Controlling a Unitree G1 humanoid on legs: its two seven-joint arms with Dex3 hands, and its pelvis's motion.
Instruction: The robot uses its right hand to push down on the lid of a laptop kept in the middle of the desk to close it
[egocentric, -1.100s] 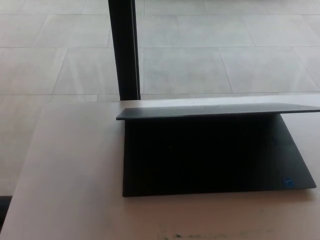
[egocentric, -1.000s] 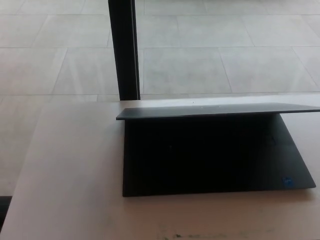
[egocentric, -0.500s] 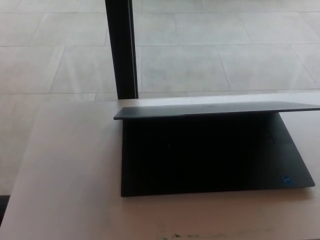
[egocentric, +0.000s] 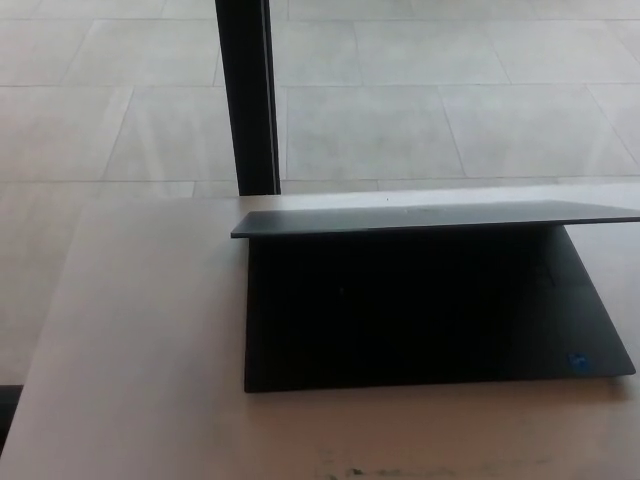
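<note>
A flat, black, rectangular laptop (egocentric: 430, 300) lies on a pale, matte desk top (egocentric: 140, 340), set toward the desk's right half, with its near edge parallel to the desk's near edge. The laptop's thin dark lid (egocentric: 430, 218) is partly open: it leans forward over the base at a shallow angle and is seen almost edge-on as a narrow grey band, its right end running out of the picture. The base beneath the lid lies in deep shadow, so no keys can be made out. A small blue sticker (egocentric: 577, 361) sits at the near right corner of the base; its writing is too small to read, and no brand mark can be read anywhere on the laptop. Behind the laptop's left rear corner, beyond the desk's far edge, a black upright post (egocentric: 248, 95) rises from a floor of large pale grey tiles (egocentric: 450, 100). Neither robot hand appears in the head view, so whether either is released or clenched cannot be seen, and nothing touches the lid.
</note>
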